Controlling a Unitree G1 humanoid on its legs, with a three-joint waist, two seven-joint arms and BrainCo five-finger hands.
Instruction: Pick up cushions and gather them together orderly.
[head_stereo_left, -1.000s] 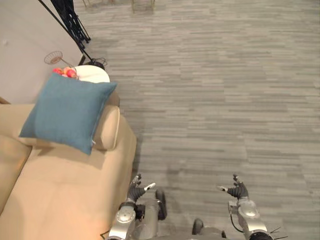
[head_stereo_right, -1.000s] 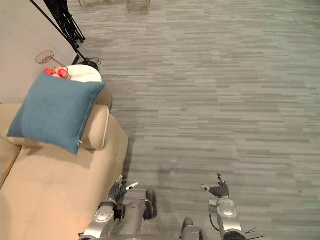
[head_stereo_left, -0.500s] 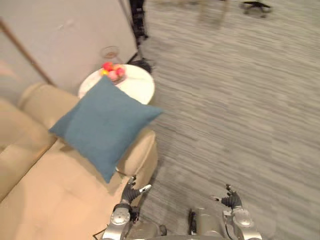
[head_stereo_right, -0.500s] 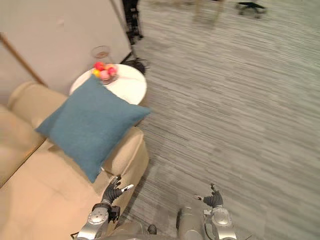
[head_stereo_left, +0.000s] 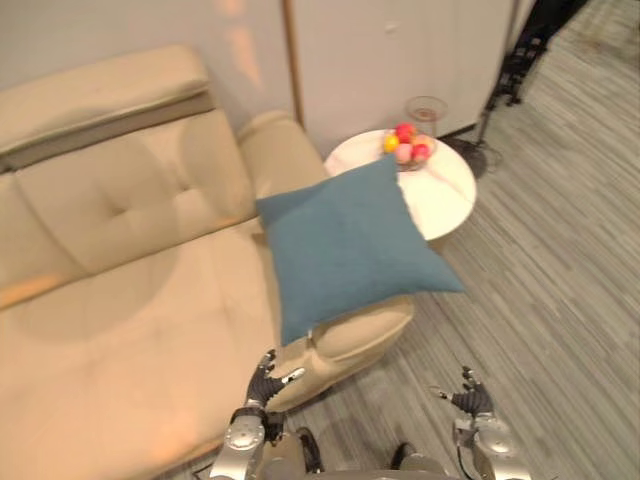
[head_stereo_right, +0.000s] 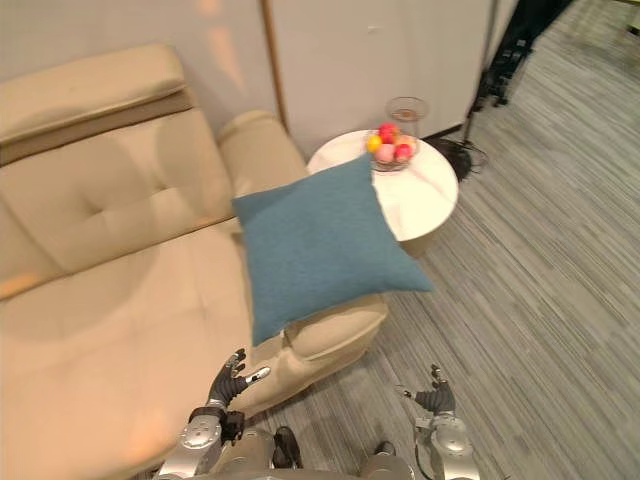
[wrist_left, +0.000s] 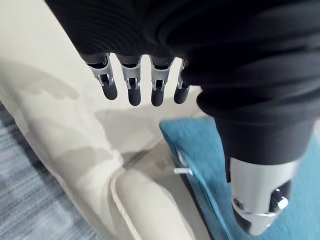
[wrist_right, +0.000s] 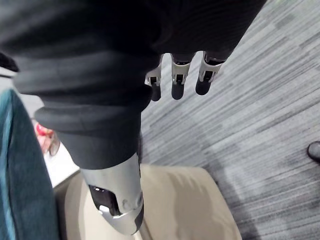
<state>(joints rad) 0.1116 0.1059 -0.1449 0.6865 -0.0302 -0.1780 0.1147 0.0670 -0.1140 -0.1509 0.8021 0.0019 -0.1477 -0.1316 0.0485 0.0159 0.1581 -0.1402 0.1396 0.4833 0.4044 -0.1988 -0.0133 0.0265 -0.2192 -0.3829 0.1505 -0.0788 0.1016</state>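
As we face the beige sofa (head_stereo_left: 120, 300), the blue cushion (head_stereo_left: 350, 245) leans tilted on the near armrest (head_stereo_left: 365, 332), one corner hanging out past it toward the round white side table (head_stereo_left: 455, 200).

Both hands hang low and empty. The left hand (head_stereo_left: 263, 383) is just in front of the armrest with fingers loose and straight. The right hand (head_stereo_left: 472, 400) is over the grey floor (head_stereo_left: 560, 330), relaxed as well.

So we judge the reach has not begun. To do it well, we'd bring both hands up, one to each side edge of the cushion, and squeeze it flat between the palms rather than pinching a corner. Soft cloth will likely sag if caught at one point. We'd lift straight up off the armrest, keeping the swing away from the table.

Now the containers. On that table a small bowl (head_stereo_left: 405, 150) holds round pieces in red, yellow and pink. Just behind it stands a see-through bowl (head_stereo_left: 426, 106), and we cannot tell whether it holds anything.
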